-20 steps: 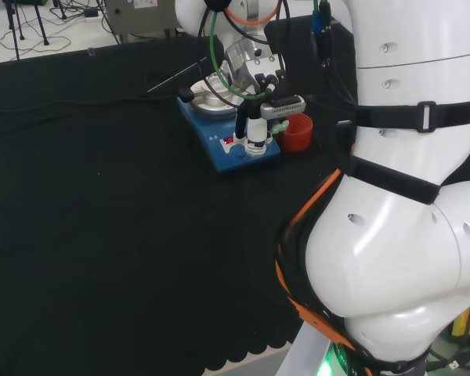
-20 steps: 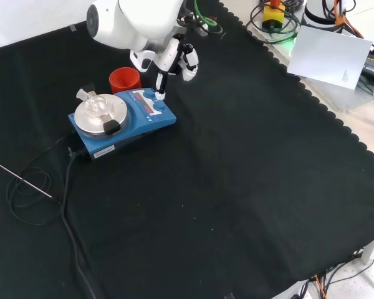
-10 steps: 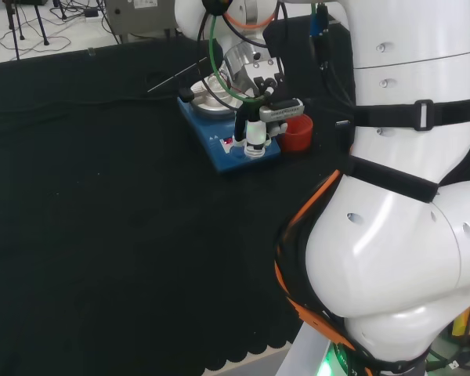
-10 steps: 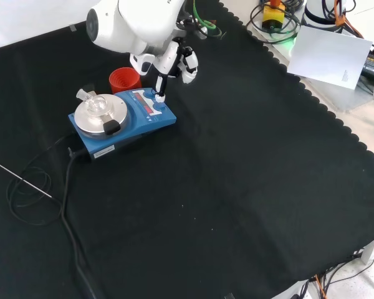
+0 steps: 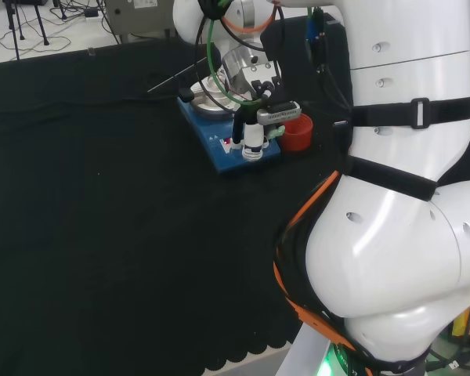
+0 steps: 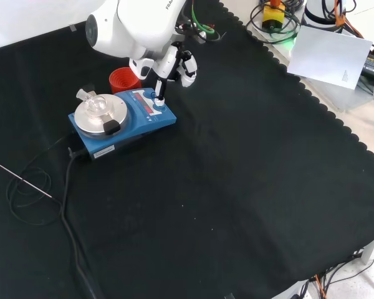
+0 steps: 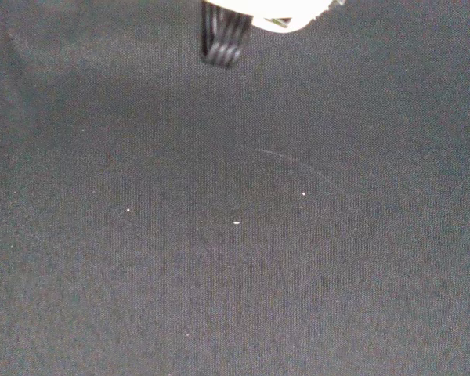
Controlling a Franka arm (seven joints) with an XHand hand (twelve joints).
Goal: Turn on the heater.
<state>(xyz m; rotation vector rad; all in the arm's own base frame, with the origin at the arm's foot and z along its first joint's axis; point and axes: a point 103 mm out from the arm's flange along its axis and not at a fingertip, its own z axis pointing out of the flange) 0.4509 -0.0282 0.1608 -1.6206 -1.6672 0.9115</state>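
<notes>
Hand [image 6: 172,65]: above heater [image 6: 121,118] front panel, one finger pointing down onto a knob.
Fingers: others curled, holding nothing.

Legible text: "FRAN", on the white arm link.

1. Heater [image 6: 121,124], front view, at 10 o'clock on the cloth. Its top panel carries a small red display [image 6: 148,107]; the characters are too small to make out. The same display shows as a red spot in the head view [image 5: 229,142].
2. White label [image 6: 103,150] on the heater's side wall, at 6 o'clock on the unit. Print is present but too small to read.
3. White arm link [image 6: 143,25], at 12 o'clock. The dark lettering is cut off by the edge.
4. White sheet [image 6: 333,56], at 2 o'clock, off the cloth. It bears one small mark, which cannot be read.
</notes>
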